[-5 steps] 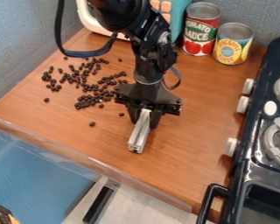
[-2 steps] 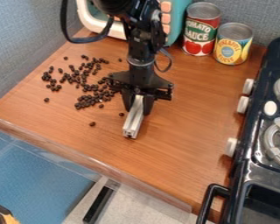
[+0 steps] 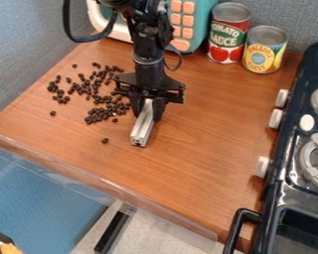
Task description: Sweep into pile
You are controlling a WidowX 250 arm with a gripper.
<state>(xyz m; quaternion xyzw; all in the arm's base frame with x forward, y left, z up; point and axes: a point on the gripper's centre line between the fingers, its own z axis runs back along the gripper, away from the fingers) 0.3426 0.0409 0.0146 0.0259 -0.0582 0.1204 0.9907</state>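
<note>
- Just left of the frame's centre, the end effector (image 3: 149,110) grips the silver bar (image 3: 142,130).
- The bar's long axis slants down and slightly left, free end toward the lower edge.
- Best swept low along the table (image 3: 195,154), gently gathering black beans (image 3: 97,118) at upper left.

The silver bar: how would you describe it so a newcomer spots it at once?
On the wooden counter left of the stove, find the black gripper beside the scattered beans. Held in it, the silver bar slants down: long, straight and pale, where the beans are small, round and dark.
</note>
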